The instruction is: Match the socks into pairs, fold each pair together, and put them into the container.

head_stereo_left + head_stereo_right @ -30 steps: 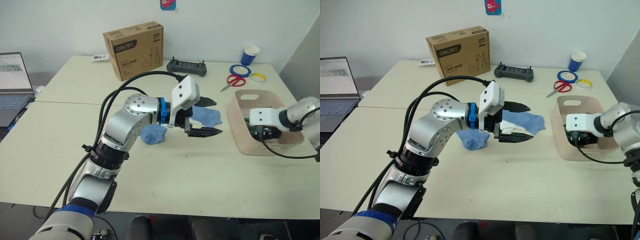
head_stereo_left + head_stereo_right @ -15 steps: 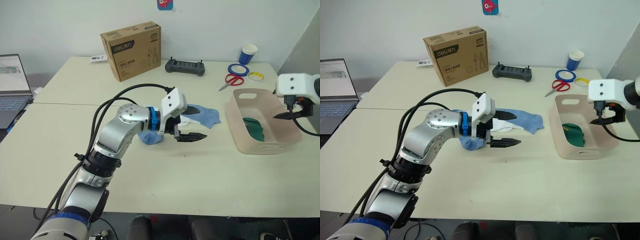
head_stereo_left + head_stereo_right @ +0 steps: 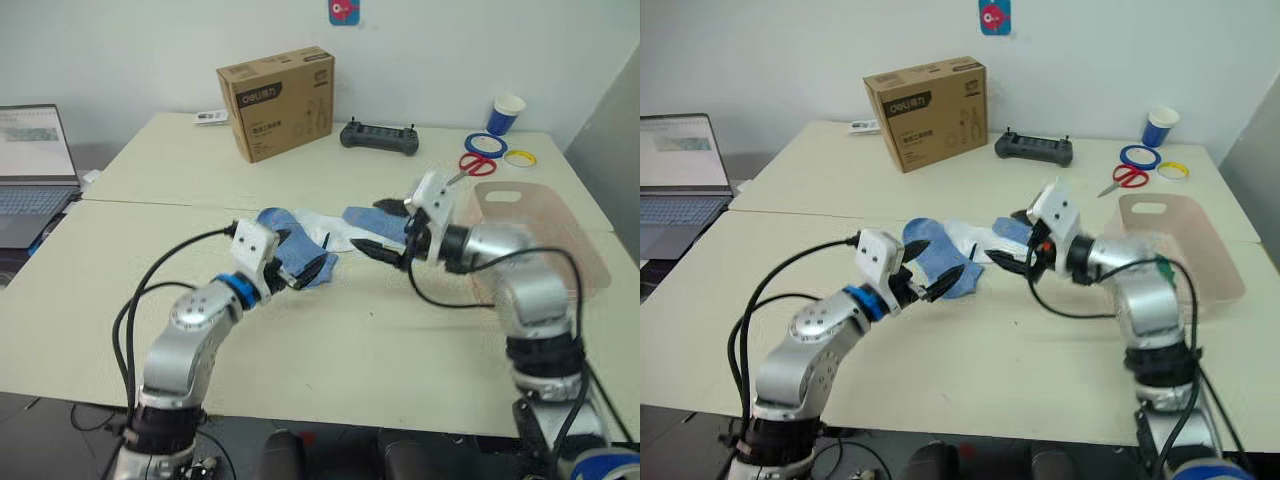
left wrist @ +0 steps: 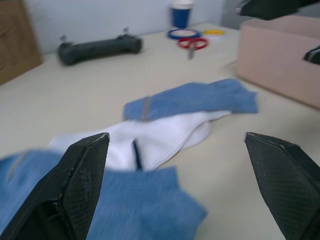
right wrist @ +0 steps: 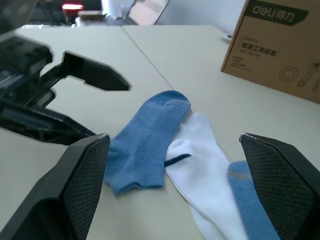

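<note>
Pairing is the step in hand. Left gripper (image 3: 305,277) has its fingers apart, the near blue sock (image 4: 100,215) lying just under and between them on the worktop (image 3: 350,340). Beyond lies a white sock (image 4: 155,140), then the far blue sock (image 4: 195,97). Right gripper (image 3: 385,228), fingers apart, hovers over that far end. The container (image 3: 555,215) stands behind it. Next I judge: clamp one blue sock and lay it on its mate.

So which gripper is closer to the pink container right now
Right. The right gripper hovers open over the socks, just beside the pink container. The left gripper, also open, sits at the near end of the sock pile, with the blue sock beneath it.
</note>
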